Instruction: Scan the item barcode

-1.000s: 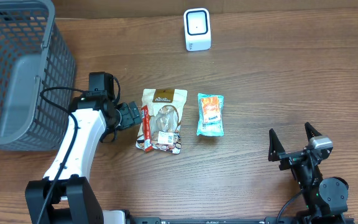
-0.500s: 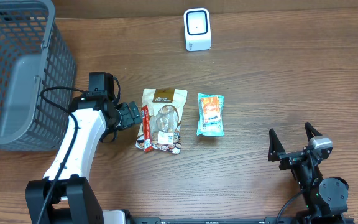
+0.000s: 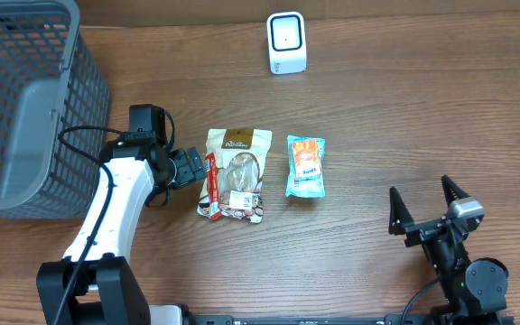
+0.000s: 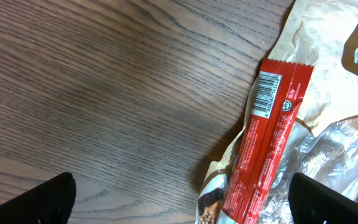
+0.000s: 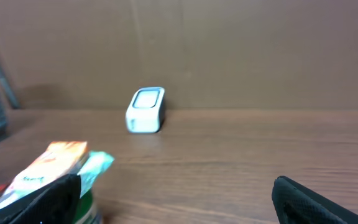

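Plainly, red bar (image 4: 272,146) shows barcode (image 4: 267,94); pouch (image 4: 309,31) reads "The Par".

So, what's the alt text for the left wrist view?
A red bar, barcode up, lies on the edge of a pale snack bag on a wooden table. The open left gripper shows dark fingertips in the bottom corners.

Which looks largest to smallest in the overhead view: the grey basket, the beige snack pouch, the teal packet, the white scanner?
1. grey basket, largest by far, though the frame cuts it off
2. beige snack pouch
3. teal packet and white scanner: they look alike in size, so not ranked
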`<action>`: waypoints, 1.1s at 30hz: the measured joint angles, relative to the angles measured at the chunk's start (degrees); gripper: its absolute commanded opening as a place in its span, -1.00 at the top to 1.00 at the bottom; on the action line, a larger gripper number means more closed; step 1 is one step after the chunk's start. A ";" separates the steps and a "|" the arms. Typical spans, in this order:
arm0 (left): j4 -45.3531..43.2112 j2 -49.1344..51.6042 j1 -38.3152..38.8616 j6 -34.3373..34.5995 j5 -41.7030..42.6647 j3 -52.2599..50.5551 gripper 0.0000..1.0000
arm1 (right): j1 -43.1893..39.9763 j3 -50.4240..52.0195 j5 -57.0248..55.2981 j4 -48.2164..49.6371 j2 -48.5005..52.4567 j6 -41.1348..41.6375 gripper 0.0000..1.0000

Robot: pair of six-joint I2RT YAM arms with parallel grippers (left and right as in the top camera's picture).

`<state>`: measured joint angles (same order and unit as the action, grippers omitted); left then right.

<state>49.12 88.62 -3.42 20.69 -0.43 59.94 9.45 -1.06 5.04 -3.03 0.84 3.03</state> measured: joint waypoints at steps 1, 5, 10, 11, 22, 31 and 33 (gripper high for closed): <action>-0.02 0.00 0.00 0.00 0.00 0.00 -1.00 | 0.00 0.00 0.85 -0.59 0.00 -0.02 -1.00; 0.00 0.00 0.00 0.00 0.00 0.00 -1.00 | 0.00 0.00 2.99 0.04 0.00 -0.04 -1.00; 0.00 0.00 0.00 0.00 -0.02 0.00 -1.00 | 0.00 0.02 4.68 1.03 0.00 2.27 -1.00; 0.00 0.00 0.00 0.00 -0.02 0.00 -0.99 | 0.00 0.00 4.92 0.79 0.00 3.50 -1.00; -0.02 0.00 0.00 0.00 -0.02 0.00 -0.99 | 0.00 -14.19 4.96 -16.33 1.68 9.25 -1.00; 0.00 0.00 0.00 0.00 -0.04 0.04 -1.00 | 0.00 -42.27 4.61 -33.38 16.70 7.15 -1.00; 0.00 0.00 0.00 0.00 -0.02 0.07 -1.00 | 0.00 -49.46 4.61 -38.58 22.47 6.84 -1.00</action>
<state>49.12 88.62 -3.42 20.69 -0.45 60.01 9.45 -50.52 9.65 -41.60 23.31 9.87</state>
